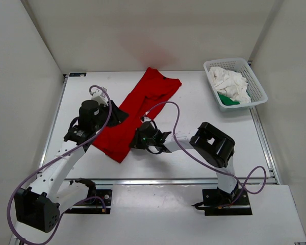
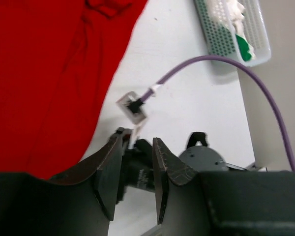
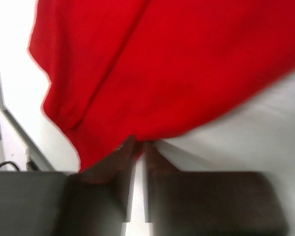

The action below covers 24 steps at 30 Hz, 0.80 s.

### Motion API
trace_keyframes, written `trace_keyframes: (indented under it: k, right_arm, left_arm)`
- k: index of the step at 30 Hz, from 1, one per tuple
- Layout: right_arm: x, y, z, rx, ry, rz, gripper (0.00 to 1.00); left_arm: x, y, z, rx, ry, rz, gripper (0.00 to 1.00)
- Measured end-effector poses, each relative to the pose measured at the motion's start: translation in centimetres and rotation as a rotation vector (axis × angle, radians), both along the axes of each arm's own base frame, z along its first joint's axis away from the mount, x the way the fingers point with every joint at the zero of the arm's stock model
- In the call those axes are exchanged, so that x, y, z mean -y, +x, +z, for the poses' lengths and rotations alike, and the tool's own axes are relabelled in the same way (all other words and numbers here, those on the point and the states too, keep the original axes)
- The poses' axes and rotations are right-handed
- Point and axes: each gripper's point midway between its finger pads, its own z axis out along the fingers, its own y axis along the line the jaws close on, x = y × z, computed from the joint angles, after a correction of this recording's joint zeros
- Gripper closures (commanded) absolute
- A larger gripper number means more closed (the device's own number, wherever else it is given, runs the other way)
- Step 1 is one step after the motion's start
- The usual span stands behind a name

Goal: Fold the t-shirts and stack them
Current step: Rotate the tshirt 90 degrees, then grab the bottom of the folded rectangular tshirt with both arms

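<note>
The red t-shirt (image 1: 143, 102) lies as a long diagonal strip on the table, running from the back centre to the front left. My right gripper (image 1: 136, 139) is at its right edge near the lower end, shut on a pinch of red cloth (image 3: 162, 64); the fingertips (image 3: 130, 147) are nearly together. My left gripper (image 1: 117, 115) hovers over the strip's left side, open and empty (image 2: 137, 140), with the red shirt (image 2: 49, 73) below it. The white t-shirt (image 1: 228, 81) and the green t-shirt (image 1: 228, 100) lie bunched in the basket.
The white mesh basket (image 1: 260, 87) stands at the back right, also in the left wrist view (image 2: 216, 34). The right arm's purple cable (image 1: 176, 115) loops over the table's middle. White walls enclose the table on the left, back and right.
</note>
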Motion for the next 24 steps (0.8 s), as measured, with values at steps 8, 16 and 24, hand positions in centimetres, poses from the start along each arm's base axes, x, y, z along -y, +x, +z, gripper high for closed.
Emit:
trace_keyframes:
  k: [8,16,24]
  right_arm:
    - [9.6,-0.3,-0.2,-0.045,-0.025,-0.079,1.0]
    - [24.0,0.2,2.1,-0.021,-0.071,-0.212,0.66]
    - [27.2,-5.4,0.9,-0.037,-0.122,-0.217,0.61]
  left_arm:
    - [-2.0,0.1,-4.4,-0.087,0.064,0.047,0.59]
    - [2.0,-6.7,-15.1,-0.349,0.216,-0.168,0.48]
    - [1.6,-13.0,-20.6,-0.523,0.26,-0.253,0.38]
